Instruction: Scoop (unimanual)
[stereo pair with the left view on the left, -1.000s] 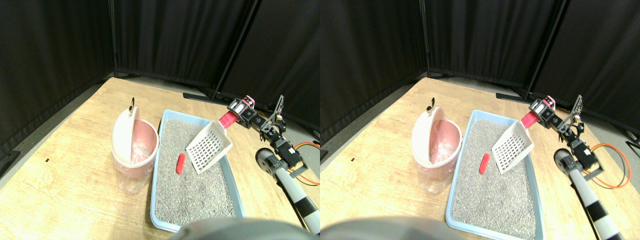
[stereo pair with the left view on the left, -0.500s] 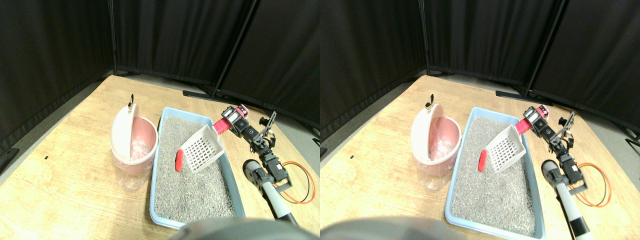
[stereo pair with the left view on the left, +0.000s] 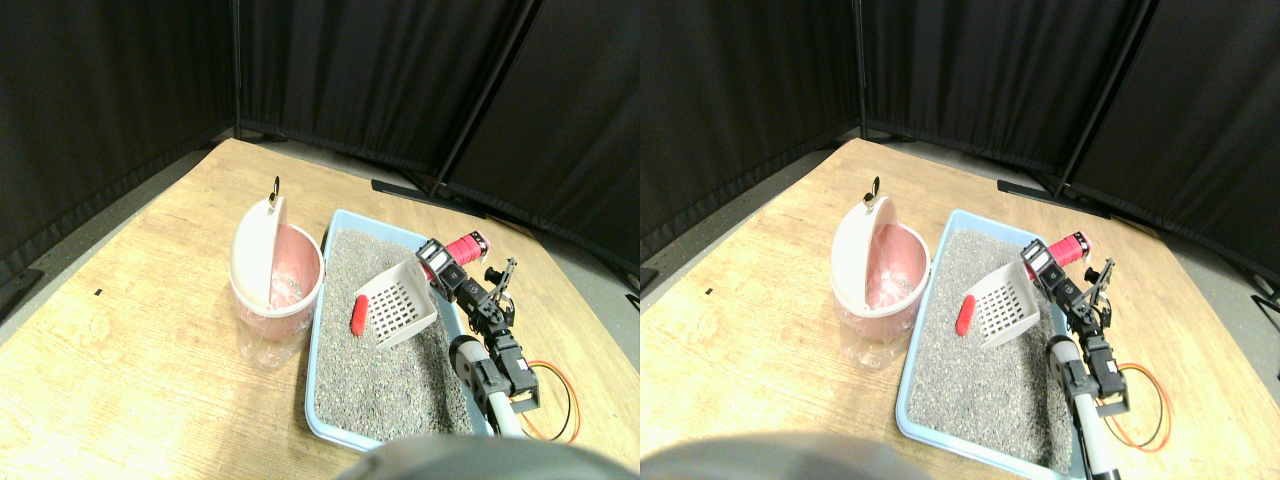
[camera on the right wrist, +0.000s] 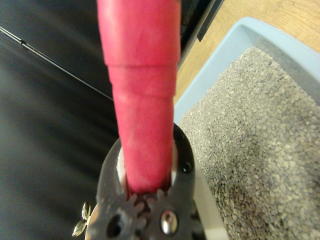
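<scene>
Wooden bench (stereo pair with the left view on the left: 150, 310) carries the blue tray (stereo pair with the left view on the left: 322, 300) of grey litter. The white scoop (stereo pair with the left view on the left: 397, 310), gripped at its red handle (camera on the right wrist: 142, 100) by the hand (stereo pair with the left view on the left: 440, 265), has dropped lower, closer to the red piece (stereo pair with the left view on the left: 360, 315).

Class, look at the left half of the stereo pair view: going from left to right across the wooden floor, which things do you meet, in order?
Pink bin with its white lid → red piece on the litter → white slotted scoop → right hand on the scoop's red handle → orange cable.
</scene>
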